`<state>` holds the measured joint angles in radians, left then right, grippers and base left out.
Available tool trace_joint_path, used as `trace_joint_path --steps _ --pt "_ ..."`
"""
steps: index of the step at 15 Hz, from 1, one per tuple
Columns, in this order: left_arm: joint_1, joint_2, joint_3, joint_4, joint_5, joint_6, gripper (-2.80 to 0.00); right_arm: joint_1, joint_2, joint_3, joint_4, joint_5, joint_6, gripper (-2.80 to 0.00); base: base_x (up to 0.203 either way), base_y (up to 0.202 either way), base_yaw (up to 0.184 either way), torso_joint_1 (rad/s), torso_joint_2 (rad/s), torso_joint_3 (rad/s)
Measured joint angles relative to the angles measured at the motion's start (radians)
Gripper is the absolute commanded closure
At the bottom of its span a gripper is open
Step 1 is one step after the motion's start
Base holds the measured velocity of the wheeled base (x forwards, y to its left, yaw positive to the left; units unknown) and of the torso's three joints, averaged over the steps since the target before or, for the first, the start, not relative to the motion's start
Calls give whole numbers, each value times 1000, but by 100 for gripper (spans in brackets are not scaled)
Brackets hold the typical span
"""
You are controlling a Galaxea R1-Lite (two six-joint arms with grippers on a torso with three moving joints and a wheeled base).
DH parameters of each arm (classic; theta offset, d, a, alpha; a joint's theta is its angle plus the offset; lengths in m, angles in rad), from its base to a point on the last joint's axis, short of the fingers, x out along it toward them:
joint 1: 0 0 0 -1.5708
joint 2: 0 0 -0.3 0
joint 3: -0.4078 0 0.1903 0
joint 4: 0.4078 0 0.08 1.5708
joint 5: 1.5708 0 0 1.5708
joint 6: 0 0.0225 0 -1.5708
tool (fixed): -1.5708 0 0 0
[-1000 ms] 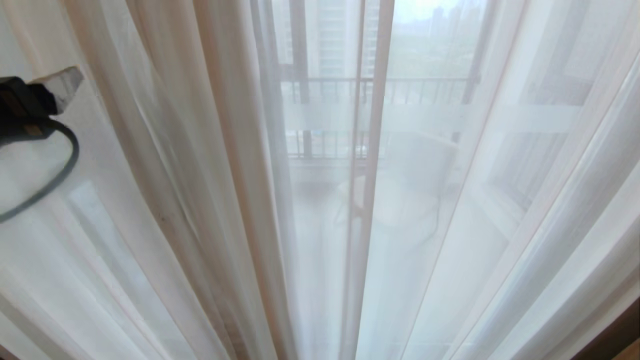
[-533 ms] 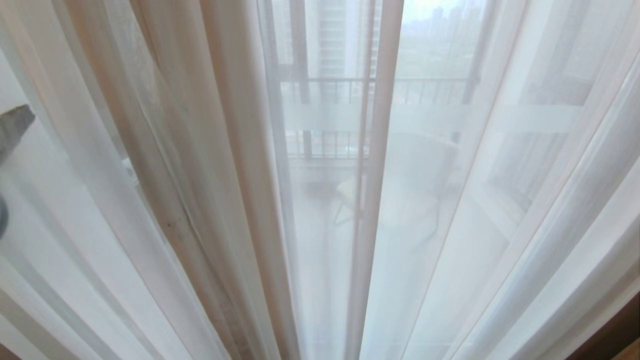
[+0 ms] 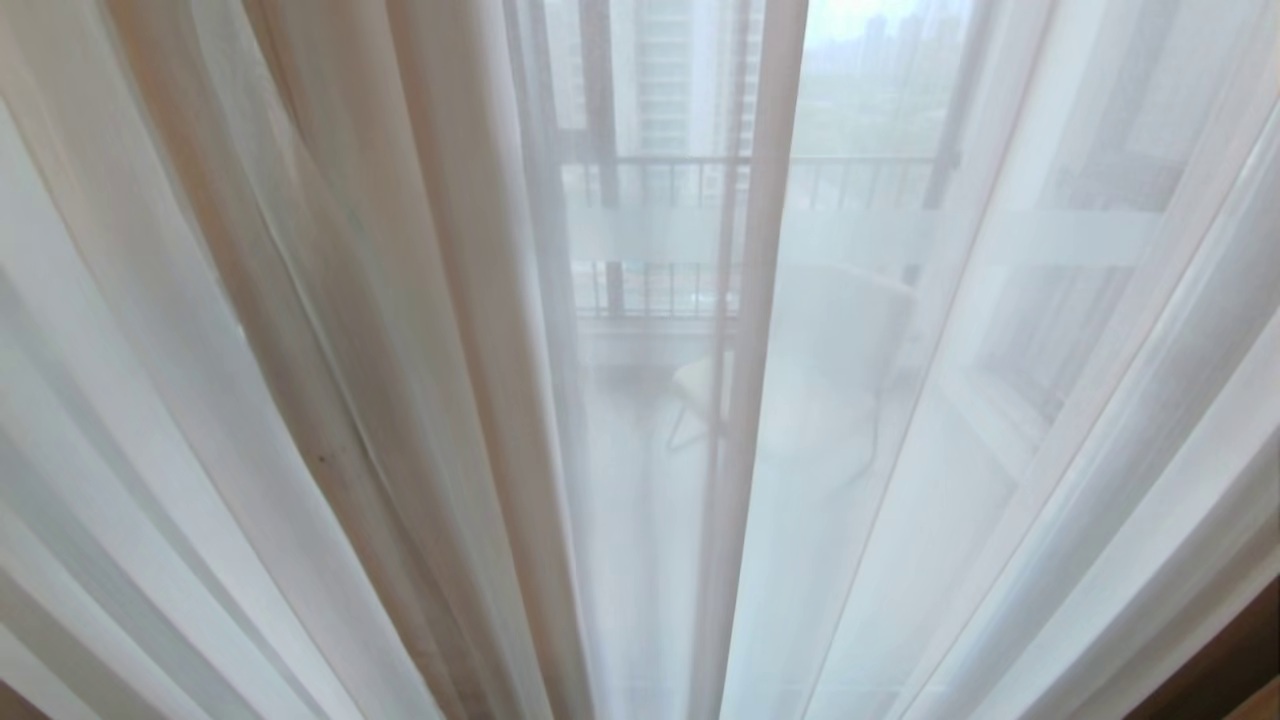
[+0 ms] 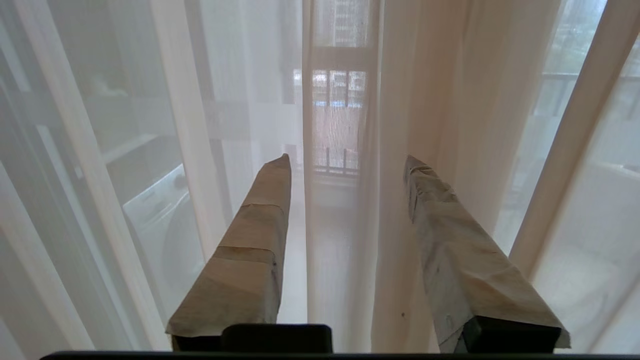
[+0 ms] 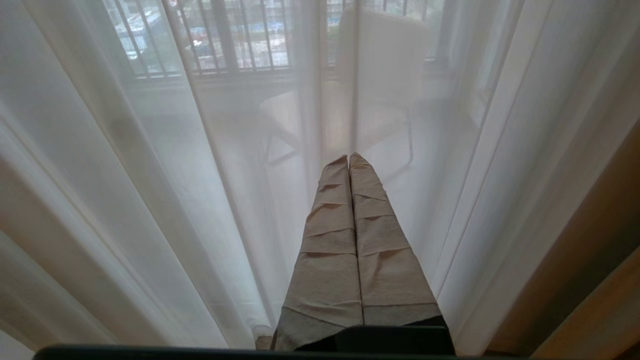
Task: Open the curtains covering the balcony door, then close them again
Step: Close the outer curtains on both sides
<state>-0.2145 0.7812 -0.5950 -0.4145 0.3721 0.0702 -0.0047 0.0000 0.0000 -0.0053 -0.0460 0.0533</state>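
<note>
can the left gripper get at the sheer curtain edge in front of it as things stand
Probably yes. The left gripper points at the sheer curtains with its taped fingers apart, and a hanging fold runs down between them. Nothing else stands in the way, though contact cannot be told.

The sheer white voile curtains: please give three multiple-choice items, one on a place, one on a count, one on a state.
1. What stands behind the sheer white voile curtains?
A white chair
B bicycle
C ladder

2. How many tools appear in the head view?
A two
B one
C none

3. The right tool's fingers are:
A wide apart
B pressed together
C clamping fabric

Answers: 1 A, a white chair shows through the fabric; 2 C, only curtains fill that view; 3 B, its taped fingers touch along their length.
</note>
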Motion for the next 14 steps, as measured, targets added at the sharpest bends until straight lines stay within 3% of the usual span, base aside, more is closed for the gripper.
trace_joint_path --steps 10,12,14 --pt "4 -94 196 7 -15 -1 0 0 0 0 0 0 0 0 0 0 0 0 0 0" --pt "31 -133 253 42 -57 -7 0 0 0 0 0 0 0 0 0 0 0 0 0 0" --pt "106 -179 300 106 -160 -19 0 0 0 0 0 0 0 0 0 0 0 0 0 0"
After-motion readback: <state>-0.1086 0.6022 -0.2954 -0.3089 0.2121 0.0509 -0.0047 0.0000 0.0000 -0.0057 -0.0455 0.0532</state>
